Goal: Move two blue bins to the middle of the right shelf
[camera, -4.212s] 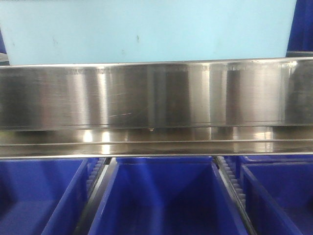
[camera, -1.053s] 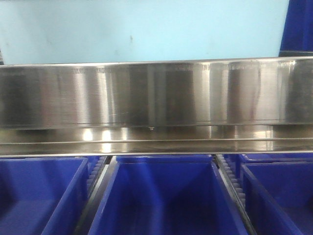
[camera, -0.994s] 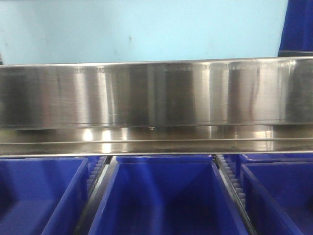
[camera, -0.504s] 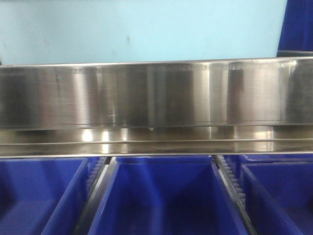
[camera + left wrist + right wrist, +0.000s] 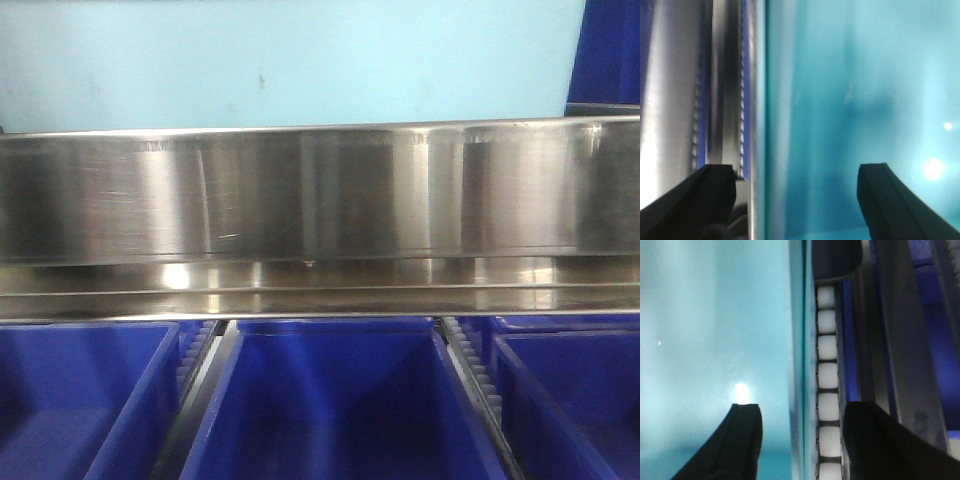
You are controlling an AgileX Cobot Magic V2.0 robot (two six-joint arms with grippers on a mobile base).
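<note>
While dark-blue bins (image 5: 330, 400) show bare insides beneath the steel shelf (image 5: 320, 190), a light-blue bin (image 5: 300, 60) stands above; left tool (image 5: 796, 167) and right tool (image 5: 802, 407) gape unclamped astride its walls.

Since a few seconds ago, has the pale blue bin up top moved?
Yes: the pale blue bin has slid left along the steel rail below it.

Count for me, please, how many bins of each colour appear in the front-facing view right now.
Dark blue bins: 4 (lower left, lower middle, lower right, upper right corner)
Light blue bin: 1 (upper shelf)
Total: 5
</note>
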